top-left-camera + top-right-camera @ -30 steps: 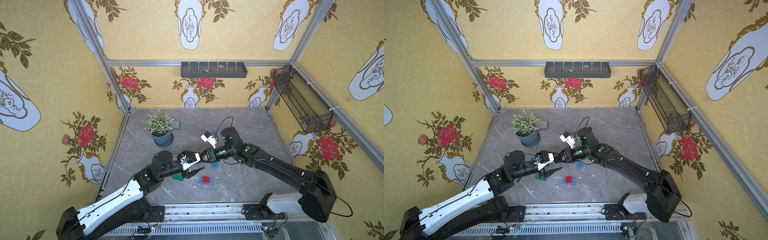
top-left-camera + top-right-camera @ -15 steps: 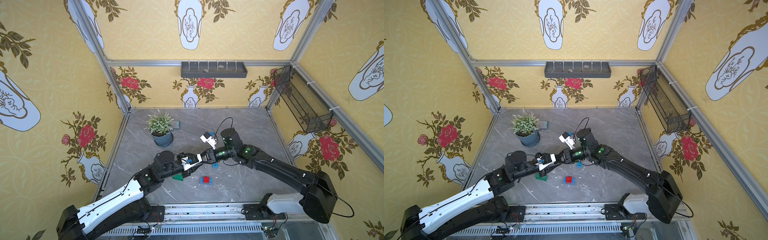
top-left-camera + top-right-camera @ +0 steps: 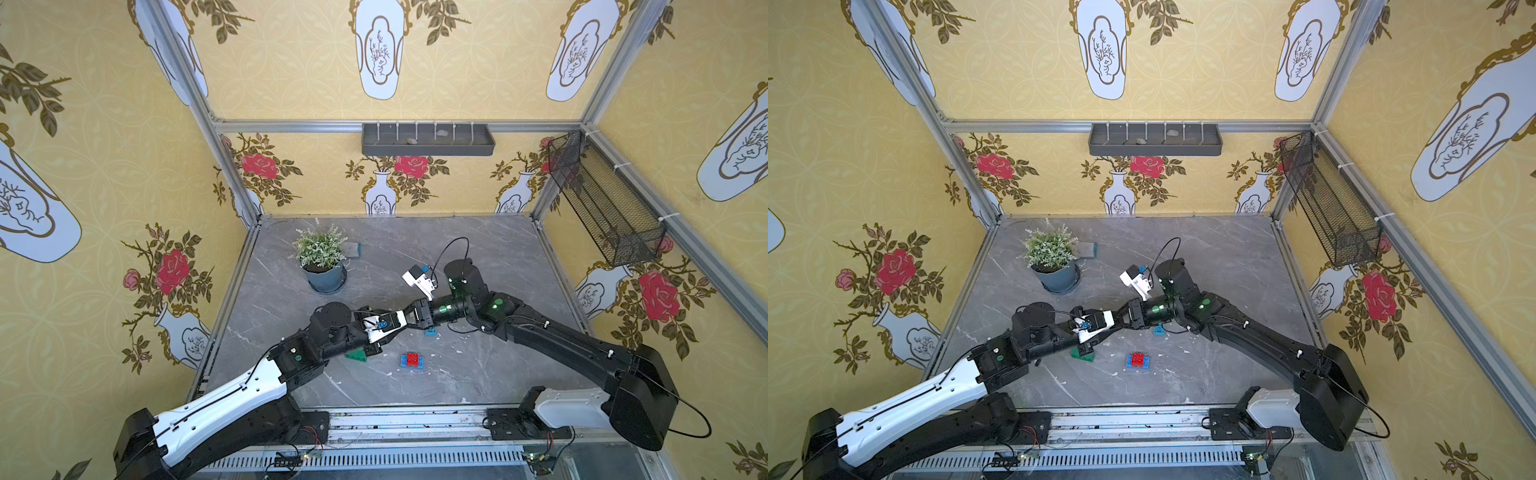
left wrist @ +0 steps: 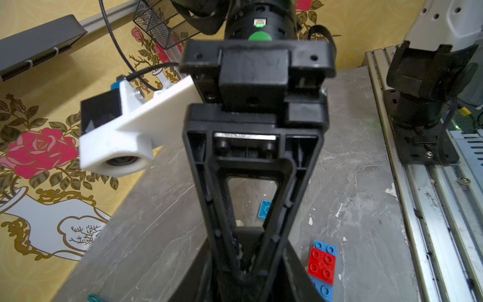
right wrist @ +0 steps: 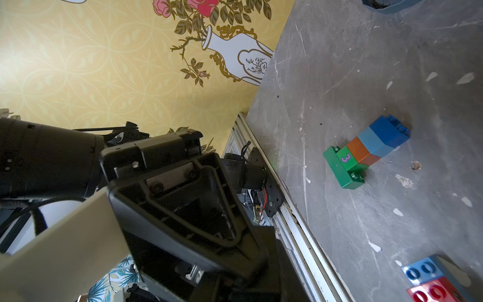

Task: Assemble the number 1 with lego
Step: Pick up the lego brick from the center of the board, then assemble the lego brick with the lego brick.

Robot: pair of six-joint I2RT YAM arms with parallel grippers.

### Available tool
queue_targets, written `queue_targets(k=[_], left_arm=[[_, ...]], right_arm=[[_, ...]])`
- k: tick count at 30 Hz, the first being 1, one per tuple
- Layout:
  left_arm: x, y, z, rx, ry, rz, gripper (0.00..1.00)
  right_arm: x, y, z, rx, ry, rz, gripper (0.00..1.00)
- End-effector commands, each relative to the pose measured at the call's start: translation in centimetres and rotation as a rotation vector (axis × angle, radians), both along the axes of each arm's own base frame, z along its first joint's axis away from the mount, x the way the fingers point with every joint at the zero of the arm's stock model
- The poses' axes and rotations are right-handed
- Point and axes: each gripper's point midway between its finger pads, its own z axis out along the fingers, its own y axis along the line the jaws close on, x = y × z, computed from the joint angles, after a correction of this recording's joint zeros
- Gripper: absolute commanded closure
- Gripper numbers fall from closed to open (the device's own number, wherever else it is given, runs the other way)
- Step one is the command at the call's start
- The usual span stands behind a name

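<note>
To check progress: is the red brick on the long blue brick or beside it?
On it: the red brick covers the long blue brick, except studs at both ends.

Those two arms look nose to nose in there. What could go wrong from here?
The left gripper and right gripper meet tip to tip in mid-air; a small misjudgement might jam them together, or drop anything passed between them, which I cannot make out. The brick stack lies on its side partly beneath the left arm; a low sweep could shove it or break it apart. The red brick nearby could be nudged too.
</note>
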Motion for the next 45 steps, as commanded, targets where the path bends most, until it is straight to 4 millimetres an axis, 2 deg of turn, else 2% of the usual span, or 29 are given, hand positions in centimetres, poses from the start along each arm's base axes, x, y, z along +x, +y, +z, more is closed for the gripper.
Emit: queue_targets(k=[1,3,9,12,19,21,24,26,29,37,45], left_arm=[[0.7,0.3,-0.4,0.022,-0.028,0.033,1.0],[0.7,0.2,-0.7,0.024,-0.018,0.032,1.0],[0.4,0.1,-1.1,0.003,0.035,0.031,1.0],[0.0,0.3,-1.4,-0.006,0.061,0.029,1.0],[-1.9,0.5,-3.4,0.041,0.12,-0.055,1.0],[-3.2,0.3,-4.1,0.087,0.143,-0.137,1.0],[-4.9,-0.1,-5.1,0.162,0.178,-0.256,1.0],[-6.0,-0.3,-6.1,0.222,0.199,-0.339,1.0],[-6.5,-0.7,-7.4,0.278,0.192,-0.412,1.0],[-5.6,-2.7,-9.0,0.343,0.185,-0.461,1.0],[-4.9,-3.8,-10.6,0.388,0.233,-0.441,1.0]], right_arm=[[0.5,0.1,0.9,0.034,-0.014,-0.03,0.57],[0.7,-0.2,0.9,0.028,-0.024,-0.055,0.4],[2.2,-2.2,1.1,0.006,-0.068,-0.188,0.0],[3.5,-4.2,0.7,-0.04,-0.097,-0.303,0.02],[6.3,-11.5,-1.8,-0.268,-0.166,-0.642,0.02],[6.8,-13.7,-1.9,-0.329,-0.185,-0.726,0.02],[6.9,-15.6,-1.5,-0.37,-0.219,-0.777,0.02],[7.1,-16.4,-1.4,-0.403,-0.231,-0.789,0.02],[7.2,-17.1,-1.1,-0.431,-0.245,-0.795,0.02],[6.8,-19.3,-2.6,-0.519,-0.196,-0.865,0.02],[6.9,-19.5,-4.6,-0.57,-0.104,-0.869,0.02]])
